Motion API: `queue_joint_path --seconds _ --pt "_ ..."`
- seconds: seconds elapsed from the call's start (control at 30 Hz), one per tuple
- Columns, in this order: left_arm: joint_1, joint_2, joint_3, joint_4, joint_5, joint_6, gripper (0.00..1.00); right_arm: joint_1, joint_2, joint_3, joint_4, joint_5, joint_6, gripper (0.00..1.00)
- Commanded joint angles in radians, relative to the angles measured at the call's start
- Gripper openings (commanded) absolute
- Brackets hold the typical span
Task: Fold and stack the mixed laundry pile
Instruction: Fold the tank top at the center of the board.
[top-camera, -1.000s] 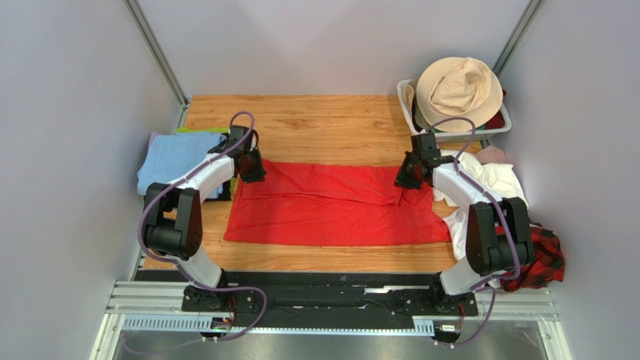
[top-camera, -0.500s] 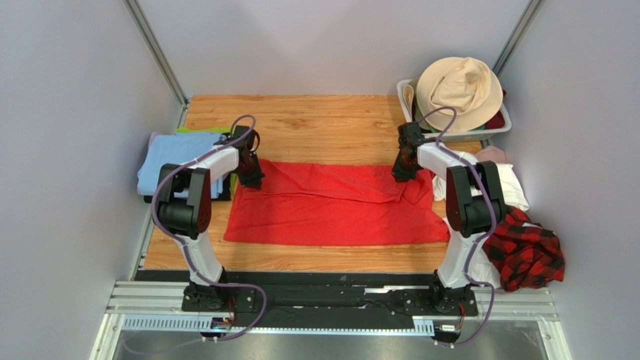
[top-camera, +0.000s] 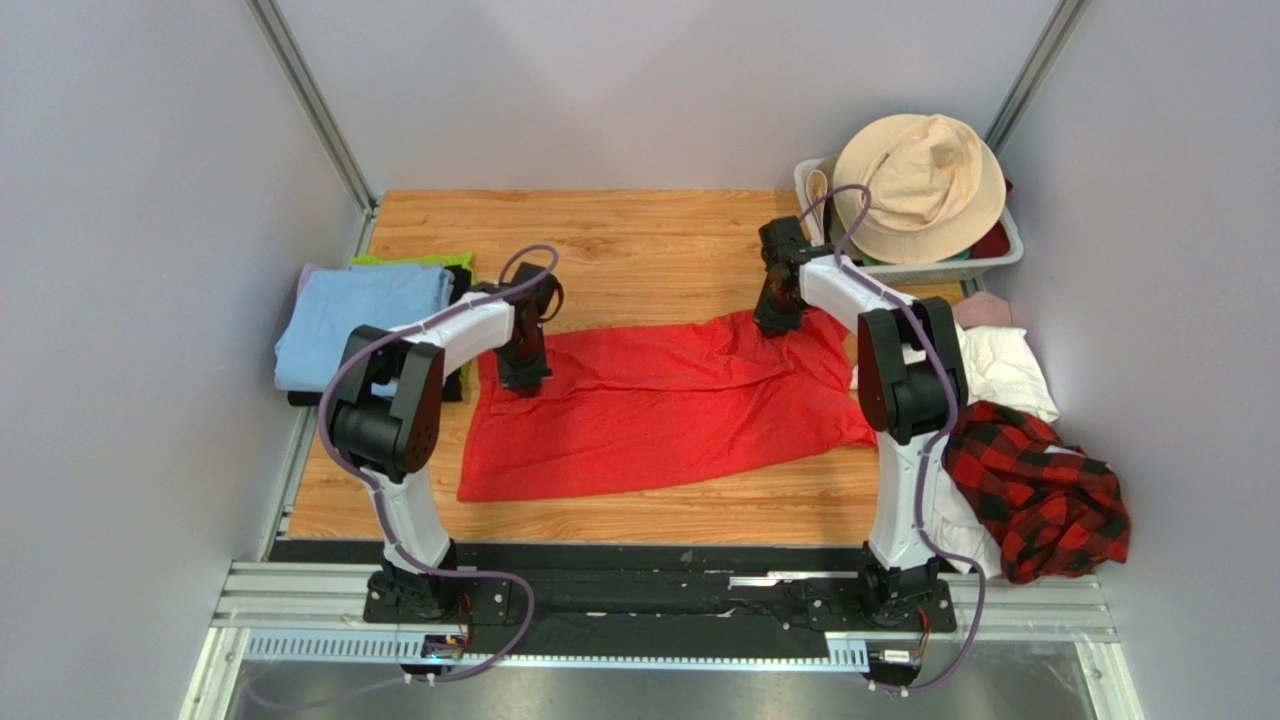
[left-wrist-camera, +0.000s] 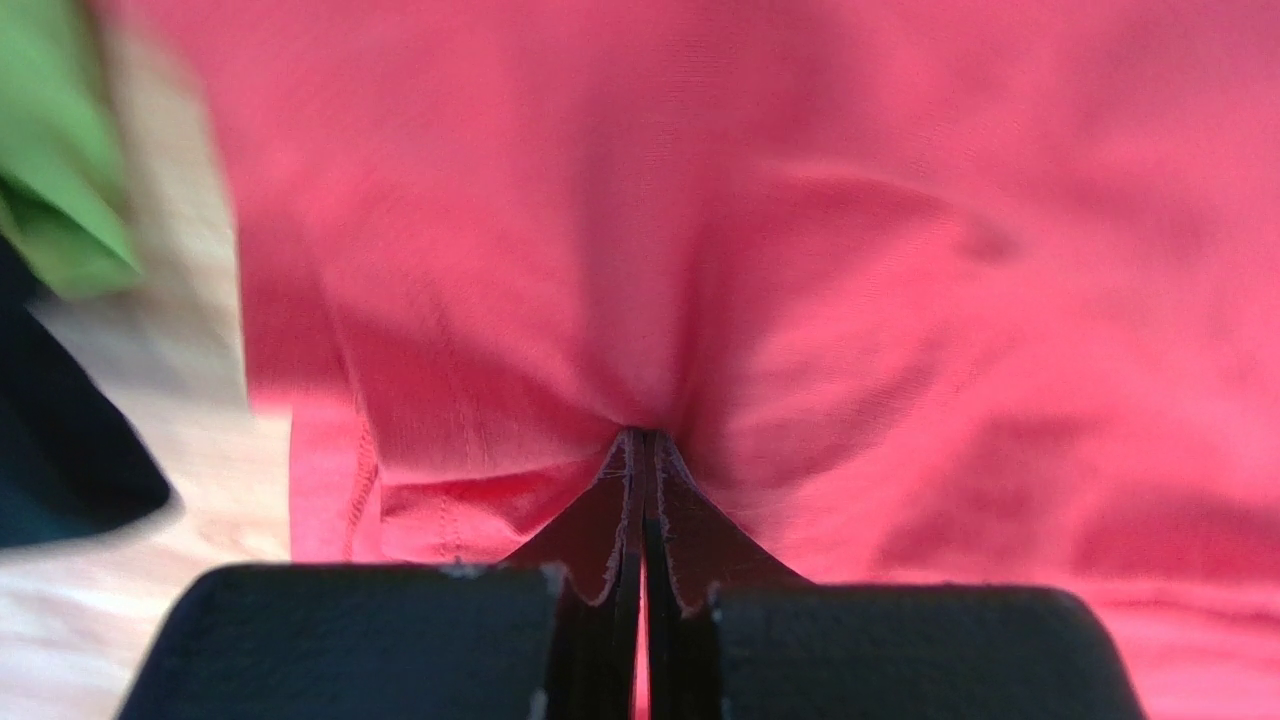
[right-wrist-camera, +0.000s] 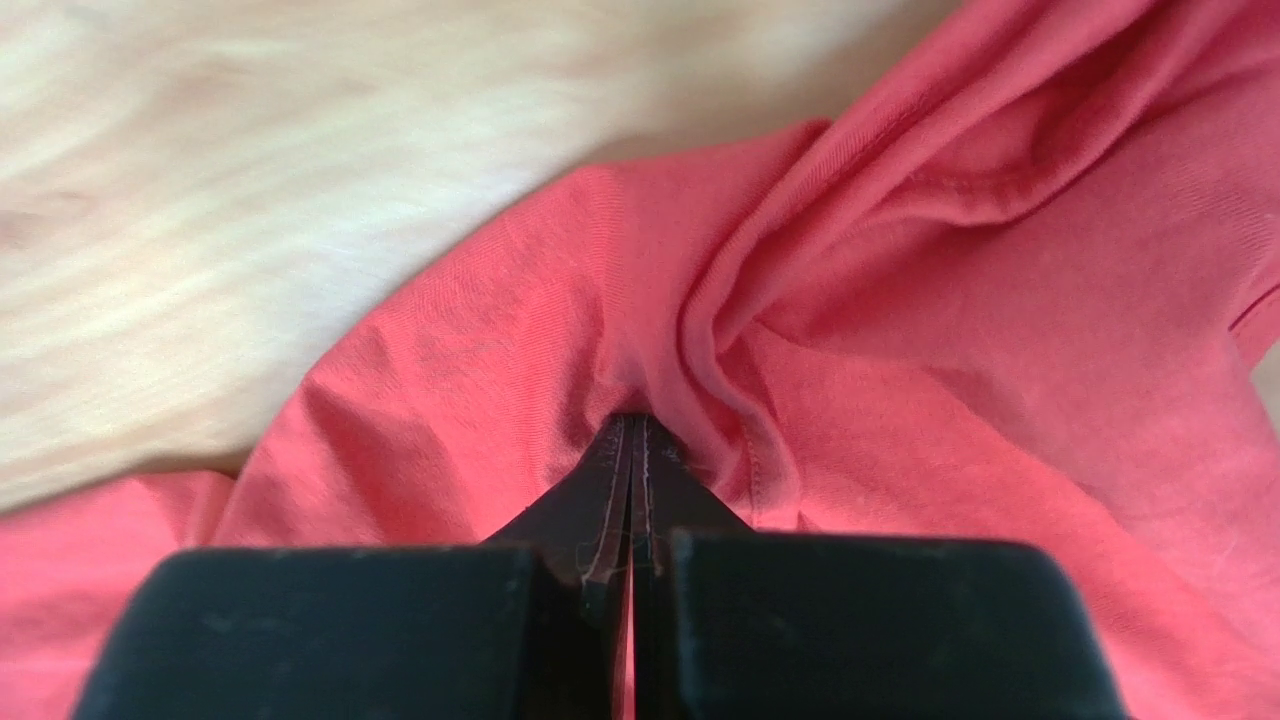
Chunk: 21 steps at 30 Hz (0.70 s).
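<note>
A large bright red T-shirt (top-camera: 661, 408) lies spread across the middle of the wooden table. My left gripper (top-camera: 522, 372) is shut on its far left corner, the red T-shirt (left-wrist-camera: 842, 300) bunched between the closed jaws. My right gripper (top-camera: 771, 318) is shut on the far right corner, pulled up into a peak; the red T-shirt (right-wrist-camera: 932, 345) folds around the pinched jaws. The rest of the laundry pile sits at the right: white cloths (top-camera: 1004, 368), a red-and-black plaid shirt (top-camera: 1052, 503) and a small pink piece (top-camera: 984, 309).
Flat light blue cloth (top-camera: 349, 320) on black and green cloths (top-camera: 406, 261) lies at the left edge. A white slatted basket (top-camera: 998, 249) with a beige bucket hat (top-camera: 920, 180) stands at the back right. Grey walls close in both sides.
The right gripper moved toward the back and inward, the left one toward the front, dragging the T-shirt's far edge with them. The shirt's right side has lifted and narrowed, and its front edge now slants.
</note>
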Motion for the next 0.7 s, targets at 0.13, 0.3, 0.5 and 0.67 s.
queue_joint_path --seconds 0.13,0.3,0.5,0.67 --pt "-0.14 -0.146 -0.205 -0.072 0.052 -0.085 0.0 0.108 0.23 0.257 -0.084 -0.04 0.003 0.0" --pt "-0.224 -0.208 -0.301 -0.051 0.109 -0.141 0.0 0.187 0.371 0.476 -0.128 -0.082 -0.008 0.0" --pt "-0.376 -0.223 -0.387 0.038 0.215 -0.253 0.0 0.257 0.567 0.775 -0.147 -0.156 -0.011 0.0" --pt "-0.535 -0.231 -0.407 0.124 0.254 -0.415 0.0 0.262 0.632 0.854 -0.055 -0.284 0.021 0.0"
